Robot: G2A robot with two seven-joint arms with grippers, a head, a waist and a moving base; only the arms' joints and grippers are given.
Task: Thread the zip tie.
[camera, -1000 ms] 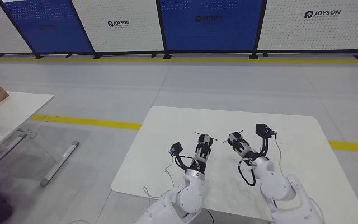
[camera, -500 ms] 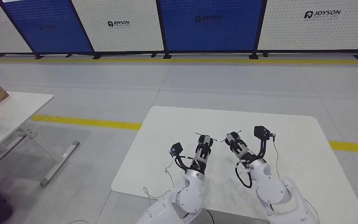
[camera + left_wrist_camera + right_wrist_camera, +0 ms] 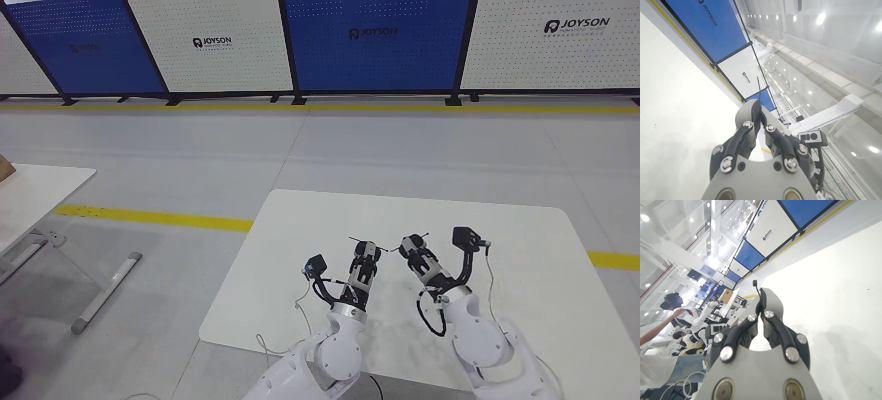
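Both arms hang close together over the near middle of the white table [image 3: 330,215]. My left gripper [image 3: 365,247] [image 3: 759,106] is shut on a black zip tie, and its thin tail [image 3: 758,85] sticks out past the fingertips. Just to its right, my right gripper [image 3: 408,243] [image 3: 761,294] is shut on a black zip tie strap. The square head [image 3: 754,283] pokes out beyond the pads. The strap between the two grippers is hidden, so I cannot tell whether it is one tie. The two tips stand a small gap apart.
A second white table [image 3: 30,190] stands at the far left, across a stretch of floor. Blue and white panels [image 3: 375,40] fence the back. The table's far half and right side are bare.
My right gripper has drifted slightly left, narrowing the gap to the left gripper. The left arm has stayed put.
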